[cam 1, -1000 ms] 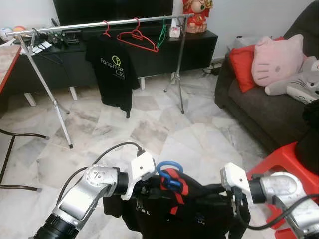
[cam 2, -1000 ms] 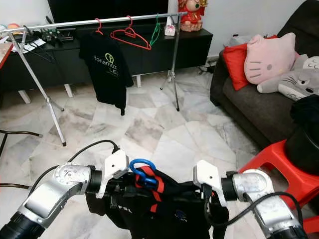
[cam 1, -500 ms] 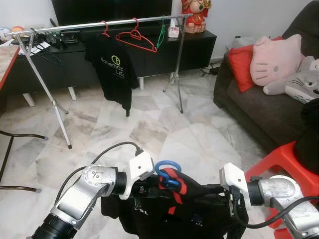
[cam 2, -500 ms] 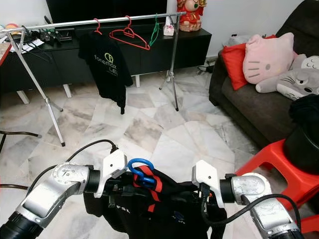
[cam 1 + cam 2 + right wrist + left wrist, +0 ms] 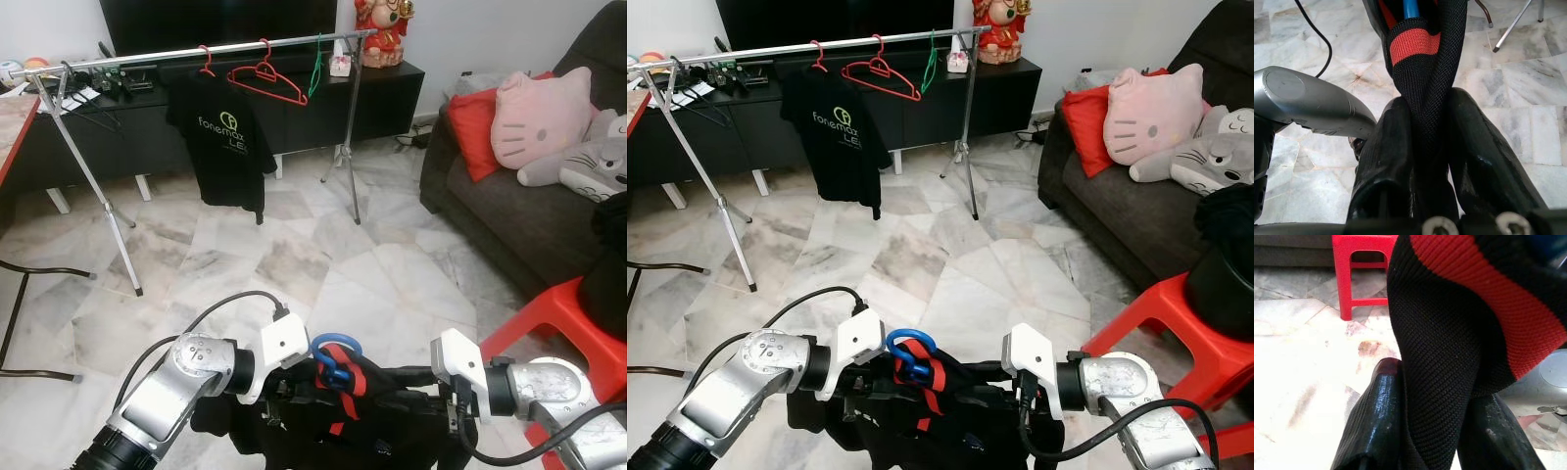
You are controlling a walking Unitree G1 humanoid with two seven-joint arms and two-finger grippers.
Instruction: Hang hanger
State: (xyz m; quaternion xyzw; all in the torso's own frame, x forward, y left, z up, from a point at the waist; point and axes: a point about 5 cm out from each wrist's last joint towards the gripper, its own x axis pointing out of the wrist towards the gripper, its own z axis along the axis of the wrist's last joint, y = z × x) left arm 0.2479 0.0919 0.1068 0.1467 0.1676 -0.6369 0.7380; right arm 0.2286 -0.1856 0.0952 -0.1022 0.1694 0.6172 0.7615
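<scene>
Setting: marble living-room floor, clothes rail (image 5: 196, 49) well ahead by the TV cabinet.
Load: black-and-red garment (image 5: 950, 411) on a blue hanger (image 5: 909, 350), slung low between both arms.
Grip: left gripper (image 5: 1435, 431) and right gripper (image 5: 1427, 161) each clamp the cloth.
Change: garment now rides lower than a second ago; the rail remains distant, hanging not begun.

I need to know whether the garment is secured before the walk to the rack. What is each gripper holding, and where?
Both fingers pinch the black garment on the blue hanger: left gripper beside the red-trimmed collar, right gripper on a bunched fold.
</scene>
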